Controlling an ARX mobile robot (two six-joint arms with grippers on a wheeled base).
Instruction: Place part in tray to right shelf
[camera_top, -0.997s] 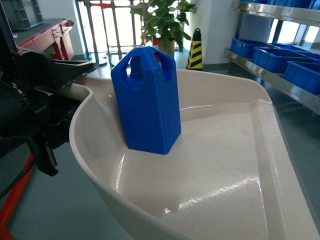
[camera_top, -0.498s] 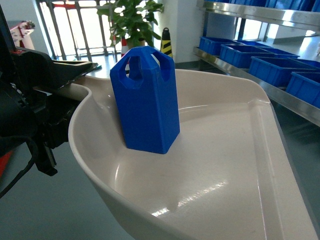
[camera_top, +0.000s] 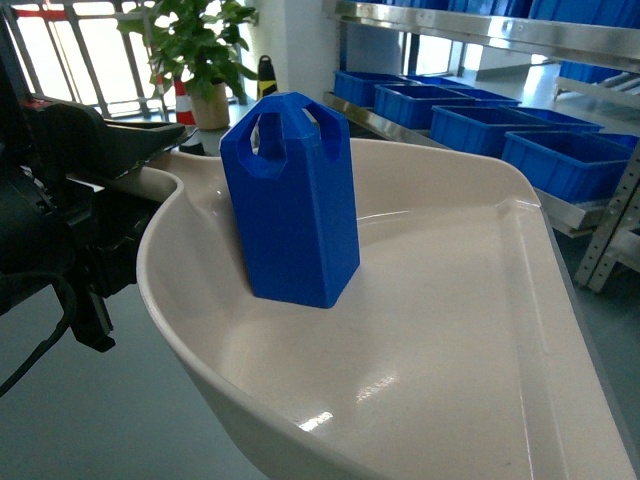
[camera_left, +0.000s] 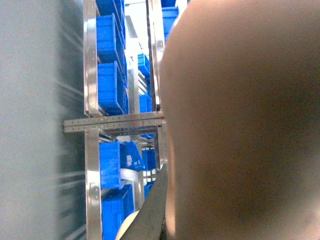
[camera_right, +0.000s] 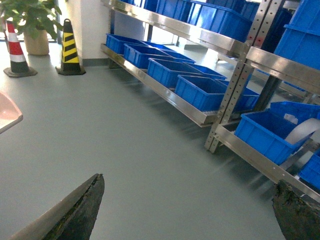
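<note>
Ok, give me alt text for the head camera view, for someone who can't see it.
A bright-blue part stands upright inside a beige tray that fills most of the frame, held from the left by black robot hardware. Behind on the right, a steel shelf carries a row of blue crates; a potted plant stands at upper left.

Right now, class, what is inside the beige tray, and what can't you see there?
One blue part stands upright in the tray, near its back rim. The tray floor directly under the part is covered.
</note>
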